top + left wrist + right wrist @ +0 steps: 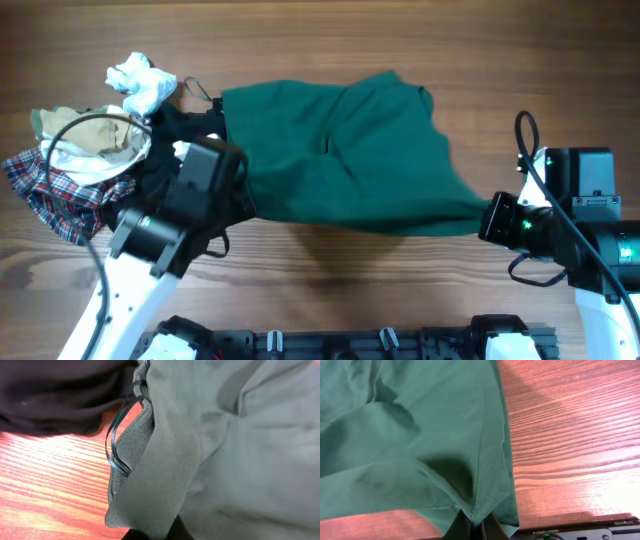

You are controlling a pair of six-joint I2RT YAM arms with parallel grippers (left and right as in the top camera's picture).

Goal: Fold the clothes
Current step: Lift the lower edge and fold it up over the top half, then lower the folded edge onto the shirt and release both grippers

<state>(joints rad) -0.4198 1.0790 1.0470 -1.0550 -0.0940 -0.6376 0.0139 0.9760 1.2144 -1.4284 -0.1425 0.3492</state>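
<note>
The green garment (350, 150) lies stretched across the middle of the table (400, 300), just beside the pile (80, 165) of other clothes, pulled by two opposite ends, I'd guess to flatten it before any fold. The left gripper (156, 532) is pinched on its left hem and the right gripper (476, 527) nips the near right corner. Both arms reach in high from the near edge, wrists turned toward each other.

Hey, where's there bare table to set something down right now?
Bare table runs along the far edge beyond the green garment, and in front of it at centre. The left end is crowded by the clothes pile: white, beige, plaid, black.
</note>
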